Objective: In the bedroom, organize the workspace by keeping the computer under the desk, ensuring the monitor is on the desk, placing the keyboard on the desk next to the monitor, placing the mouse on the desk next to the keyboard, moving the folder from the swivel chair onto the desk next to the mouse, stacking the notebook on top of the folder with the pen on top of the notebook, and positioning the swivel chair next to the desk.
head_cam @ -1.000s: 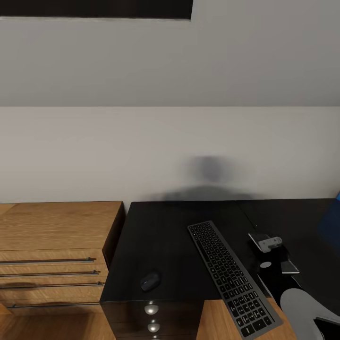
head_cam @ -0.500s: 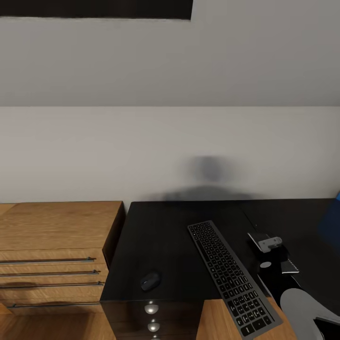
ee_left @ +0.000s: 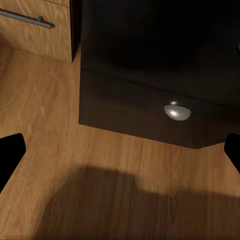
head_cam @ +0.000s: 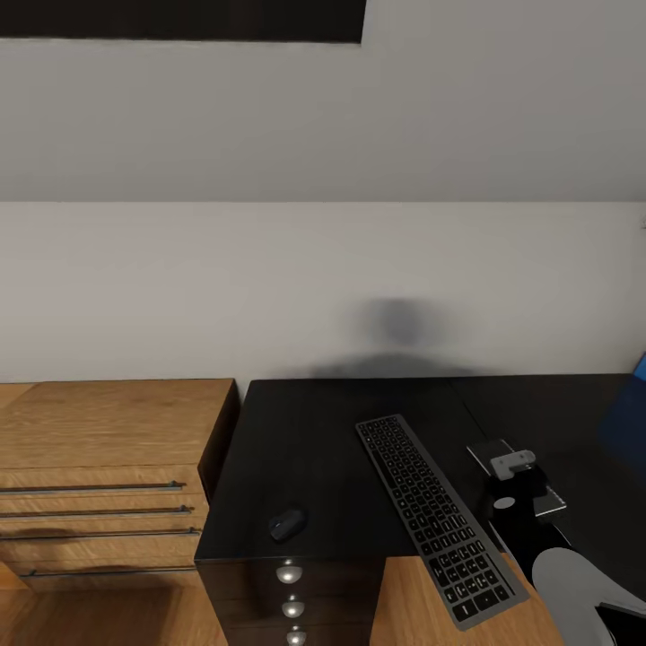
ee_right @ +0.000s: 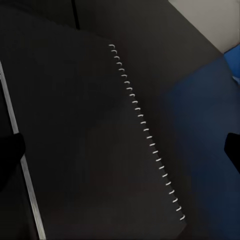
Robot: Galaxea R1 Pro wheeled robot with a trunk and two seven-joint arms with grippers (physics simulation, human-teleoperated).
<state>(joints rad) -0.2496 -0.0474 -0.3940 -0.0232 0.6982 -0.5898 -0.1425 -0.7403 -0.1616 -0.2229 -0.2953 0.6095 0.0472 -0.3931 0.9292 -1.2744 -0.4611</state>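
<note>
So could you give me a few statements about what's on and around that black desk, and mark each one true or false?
1. The keyboard lies fully on the desk. False: its near end juts out past the front edge.
2. The mouse sits near the desk's front edge, apart from the keyboard. True.
3. A wooden dresser stands beside the desk. True.
4. The drawer knobs are black. False: they are silver.
5. The notebook has a spiral binding. True.
</note>
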